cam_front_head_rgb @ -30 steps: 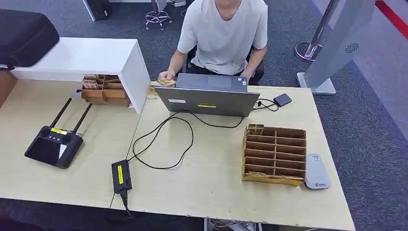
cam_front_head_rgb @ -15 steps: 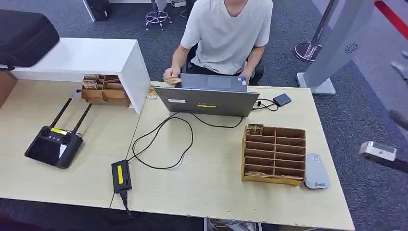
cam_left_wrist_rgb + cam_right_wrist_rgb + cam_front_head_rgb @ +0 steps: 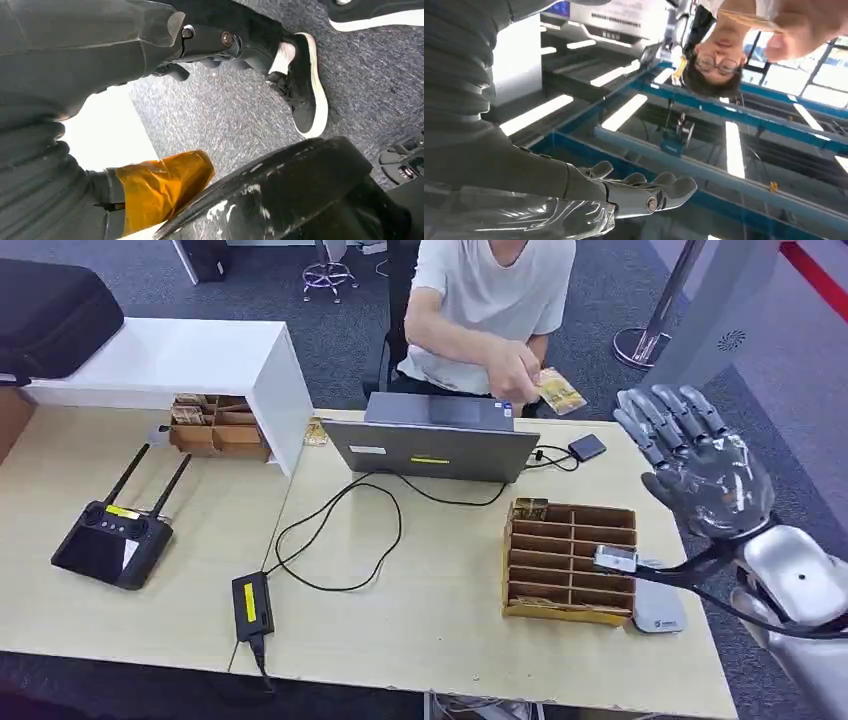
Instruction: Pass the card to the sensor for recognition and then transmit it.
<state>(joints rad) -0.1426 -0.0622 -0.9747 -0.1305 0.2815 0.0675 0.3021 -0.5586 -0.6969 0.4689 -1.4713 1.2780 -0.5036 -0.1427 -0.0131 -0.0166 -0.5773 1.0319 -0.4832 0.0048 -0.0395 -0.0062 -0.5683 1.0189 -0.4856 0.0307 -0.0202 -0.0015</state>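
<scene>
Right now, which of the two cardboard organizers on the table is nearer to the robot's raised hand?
The slotted organizer beside the grey sensor, below the right hand. The other organizer sits under the white shelf.

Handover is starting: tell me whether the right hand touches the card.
Apart. The head view shows open space between the right hand and the card, held by the person's hand.

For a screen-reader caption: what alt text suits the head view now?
A seated person holds a card out toward the robot's raised, open right hand, above a desk with a laptop, a cardboard divider box and a grey card reader.
</scene>
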